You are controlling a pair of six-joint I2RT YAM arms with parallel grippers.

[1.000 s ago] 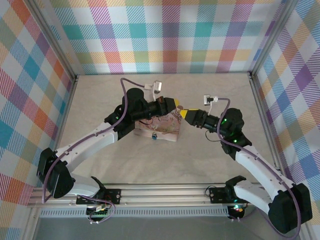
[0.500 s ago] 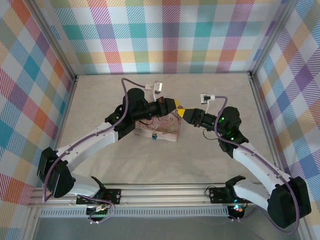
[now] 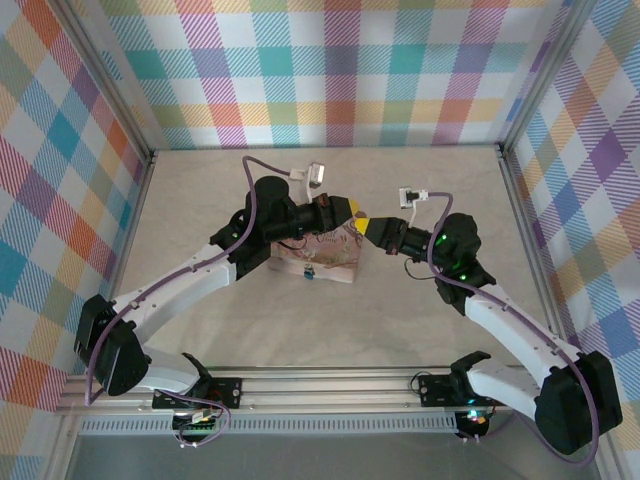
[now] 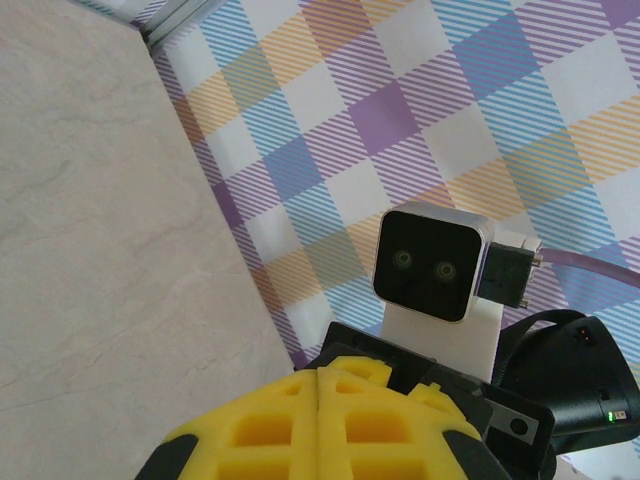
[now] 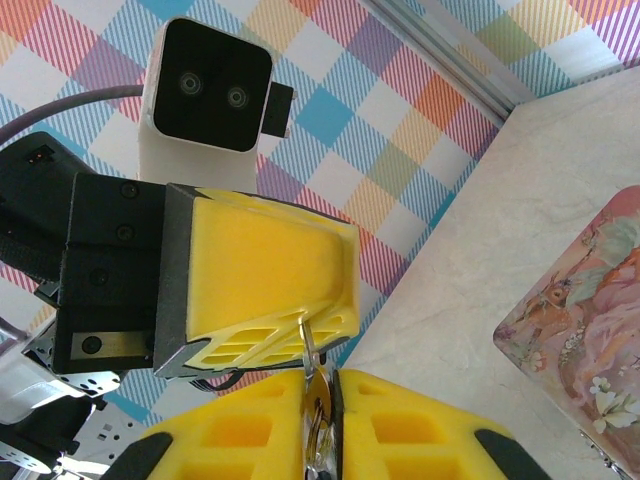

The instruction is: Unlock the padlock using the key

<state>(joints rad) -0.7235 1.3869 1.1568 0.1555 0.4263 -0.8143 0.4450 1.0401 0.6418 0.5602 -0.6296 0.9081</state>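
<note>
The little blue padlock (image 3: 309,271) sits at the near side of the pink tin box (image 3: 335,258). Just above the box, we see the right gripper (image 5: 322,390) pinching the key (image 5: 316,400). The left gripper (image 4: 318,380) is squeezed shut, tip to tip with it.

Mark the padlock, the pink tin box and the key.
padlock (image 3: 308,272): top external view, its blue body.
pink tin box (image 5: 590,330): right wrist view, its illustrated lid.
key (image 5: 316,398): right wrist view, its visible metal middle.

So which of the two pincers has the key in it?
The right pincer: the small metal key sits pinched between its yellow fingers. The left pincer, shut, seems only to touch the key's end.
</note>
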